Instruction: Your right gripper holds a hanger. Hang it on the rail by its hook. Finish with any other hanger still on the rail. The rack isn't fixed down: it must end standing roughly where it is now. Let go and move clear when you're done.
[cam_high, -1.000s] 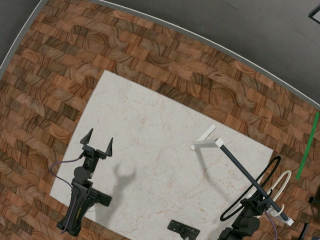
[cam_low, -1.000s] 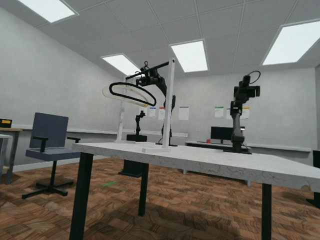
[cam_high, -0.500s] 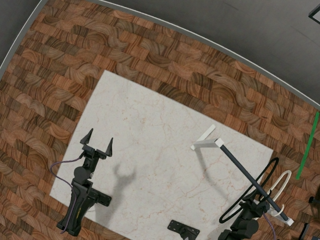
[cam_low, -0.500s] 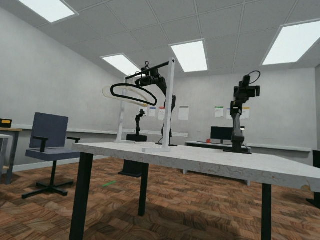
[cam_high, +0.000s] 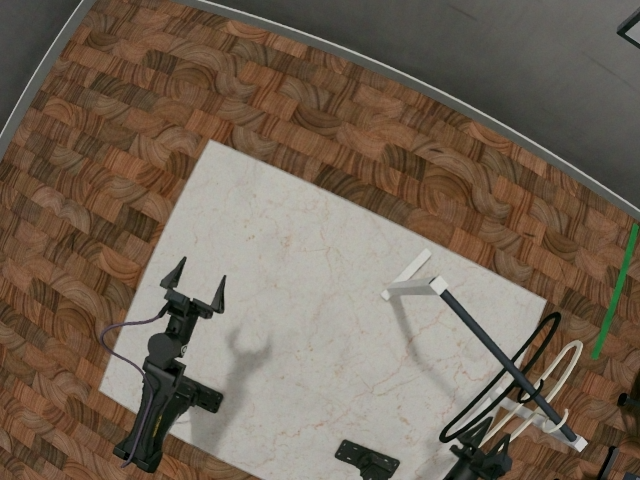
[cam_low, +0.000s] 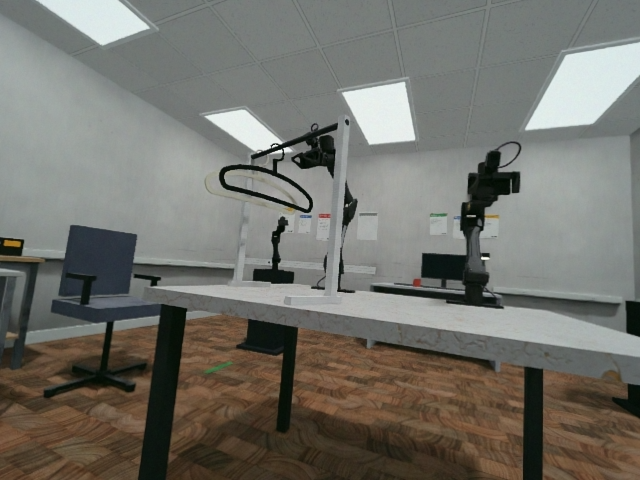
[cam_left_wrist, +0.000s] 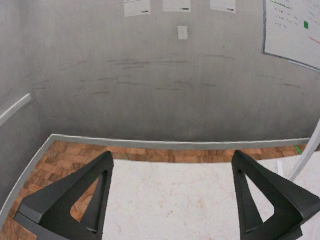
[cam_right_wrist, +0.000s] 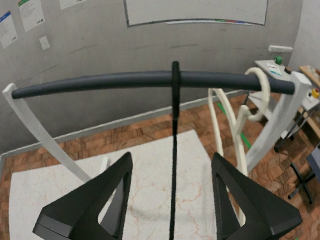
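In the top view a pale, reddish-veined stone-look table (cam_high: 289, 248) (cam_low: 413, 310) (cam_left_wrist: 170, 195) (cam_right_wrist: 150, 190) stands on a floor of brown wooden blocks patterned with growth rings (cam_high: 310, 113) (cam_low: 361, 413). The white rack (cam_high: 410, 287) (cam_low: 337, 217) (cam_left_wrist: 306, 155) (cam_right_wrist: 50, 142) stands upright toward the table's right side, carrying a dark grey round rail (cam_high: 480, 328) (cam_low: 297, 140) (cam_right_wrist: 120, 80).

The black slim-framed hanger (cam_high: 475, 397) (cam_low: 266, 197) (cam_right_wrist: 174, 150) hangs from the rail by its hook. A cream hanger (cam_high: 580, 345) (cam_low: 209, 187) (cam_right_wrist: 240, 145) hangs beside it, nearer the rail's right end in the top view. The right gripper (cam_high: 497, 431) (cam_low: 296, 159) (cam_right_wrist: 172, 159) has its fingers apart on either side of the black hanger, gripping nothing. The left gripper (cam_high: 204, 268) (cam_low: 510, 181) (cam_left_wrist: 173, 158) is wide apart over the left of the table.

Grey walls (cam_low: 129, 155) (cam_left_wrist: 175, 100) (cam_right_wrist: 100, 50) surround the room. In the exterior view, a blue-grey office chair (cam_low: 100, 263) (cam_right_wrist: 314, 162) is at left and a dark monitor (cam_low: 442, 266) is farther back. Posted papers (cam_low: 324, 227) (cam_left_wrist: 176, 5) (cam_right_wrist: 32, 15) have red, blue, green or yellow headings; their writing is too small to read. The whiteboard (cam_left_wrist: 292, 30) (cam_right_wrist: 200, 12) shows green marks in the left wrist view, also unreadable.

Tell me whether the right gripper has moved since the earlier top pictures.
Yes. In the top view, the right gripper has drawn back from the rail, toward the picture's lower edge.
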